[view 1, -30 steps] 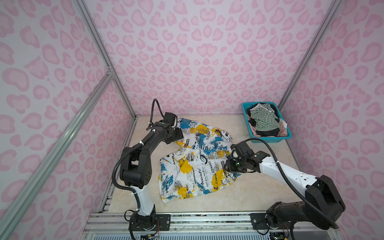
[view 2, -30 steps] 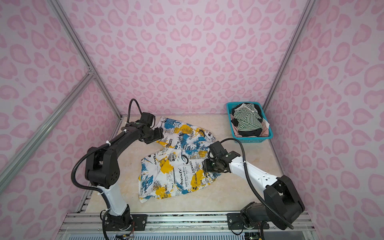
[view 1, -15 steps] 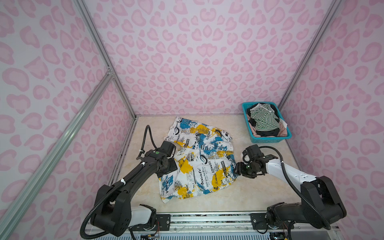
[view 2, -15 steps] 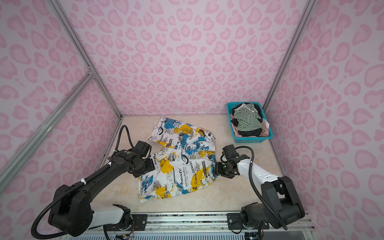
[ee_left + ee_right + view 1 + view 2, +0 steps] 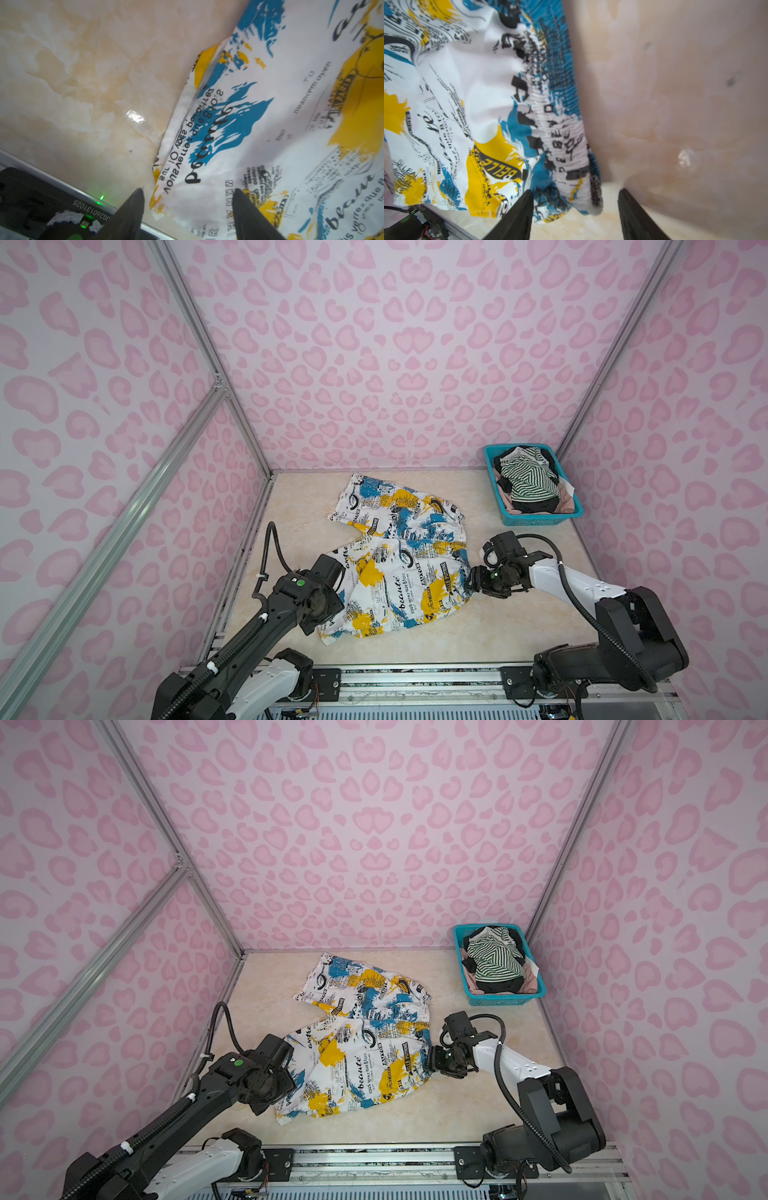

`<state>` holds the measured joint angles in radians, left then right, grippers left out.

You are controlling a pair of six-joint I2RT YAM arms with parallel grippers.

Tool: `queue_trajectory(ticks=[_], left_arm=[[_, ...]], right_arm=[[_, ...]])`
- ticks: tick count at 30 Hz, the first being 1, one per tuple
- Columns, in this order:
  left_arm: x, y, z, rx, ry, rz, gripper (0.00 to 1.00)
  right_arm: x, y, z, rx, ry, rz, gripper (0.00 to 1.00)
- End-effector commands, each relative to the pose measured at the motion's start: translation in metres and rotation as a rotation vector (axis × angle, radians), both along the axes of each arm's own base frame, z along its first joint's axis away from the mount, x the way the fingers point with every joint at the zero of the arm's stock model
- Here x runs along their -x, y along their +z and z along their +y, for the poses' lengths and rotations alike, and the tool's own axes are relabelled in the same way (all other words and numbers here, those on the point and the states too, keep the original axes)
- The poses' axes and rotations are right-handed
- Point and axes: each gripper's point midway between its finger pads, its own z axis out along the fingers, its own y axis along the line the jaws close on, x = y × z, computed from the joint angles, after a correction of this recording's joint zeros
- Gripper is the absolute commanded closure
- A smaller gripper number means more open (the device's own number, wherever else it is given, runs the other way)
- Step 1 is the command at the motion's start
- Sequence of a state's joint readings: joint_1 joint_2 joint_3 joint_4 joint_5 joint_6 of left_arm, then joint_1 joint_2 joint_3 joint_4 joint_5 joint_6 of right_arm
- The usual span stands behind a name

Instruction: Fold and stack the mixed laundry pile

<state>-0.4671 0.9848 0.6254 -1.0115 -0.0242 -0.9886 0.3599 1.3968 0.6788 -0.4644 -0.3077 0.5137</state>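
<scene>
Beige tabletop (image 5: 490, 635), one printed garment (image 5: 399, 572), one basket (image 5: 538, 521)

We see shorts (image 5: 399, 568) at the centre of the table (image 5: 299, 506); at two o'clock the basket (image 5: 536, 519) holds the pile (image 5: 528, 483).

You get bright, even, diffuse light in both top views; shadows soft, faint. Walls (image 5: 415, 344) lean outward, corners darken slightly: wide-lens look. Left wrist view: small white glare spot on table (image 5: 135, 117), print on white garment (image 5: 270, 124) fairly sharp, fingers (image 5: 133, 214) dark, out of focus. Right wrist view: garment lettering fairly sharp, table hazy, another glare spot.
</scene>
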Motion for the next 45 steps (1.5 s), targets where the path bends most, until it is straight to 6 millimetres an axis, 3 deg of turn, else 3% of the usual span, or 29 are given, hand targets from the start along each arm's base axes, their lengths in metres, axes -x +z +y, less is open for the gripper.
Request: queue_trajectory(ticks=[1, 10, 17, 22, 28, 32, 37, 45], left_arm=[[0.019, -0.009, -0.003, 0.042, 0.043, 0.069, 0.33], [0.033, -0.030, -0.021, 0.136, 0.061, 0.137, 0.34], [0.026, -0.041, -0.029, 0.162, 0.086, 0.125, 0.38], [0.025, -0.041, -0.026, 0.149, 0.082, 0.112, 0.52], [0.022, -0.035, -0.025, 0.127, 0.019, 0.108, 0.78], [0.022, -0.026, -0.019, 0.077, -0.048, 0.129, 0.89], [0.019, -0.010, -0.016, 0.046, -0.106, 0.126, 0.98], [0.016, 0.012, -0.009, 0.000, -0.159, 0.107, 0.98]], right_arm=[[0.005, -0.006, -0.012, 0.071, 0.003, 0.014, 0.35], [0.005, -0.013, -0.002, 0.012, -0.006, 0.031, 0.35], [0.001, -0.017, 0.005, -0.035, -0.030, 0.031, 0.35], [0.002, -0.019, 0.007, -0.046, -0.038, 0.039, 0.46], [0.005, -0.014, 0.006, -0.053, -0.041, 0.033, 0.79], [0.006, -0.003, 0.002, -0.059, -0.052, 0.004, 1.00], [0.009, 0.013, -0.014, -0.011, -0.069, -0.031, 1.00], [0.016, 0.032, -0.039, 0.053, -0.107, -0.072, 1.00]])
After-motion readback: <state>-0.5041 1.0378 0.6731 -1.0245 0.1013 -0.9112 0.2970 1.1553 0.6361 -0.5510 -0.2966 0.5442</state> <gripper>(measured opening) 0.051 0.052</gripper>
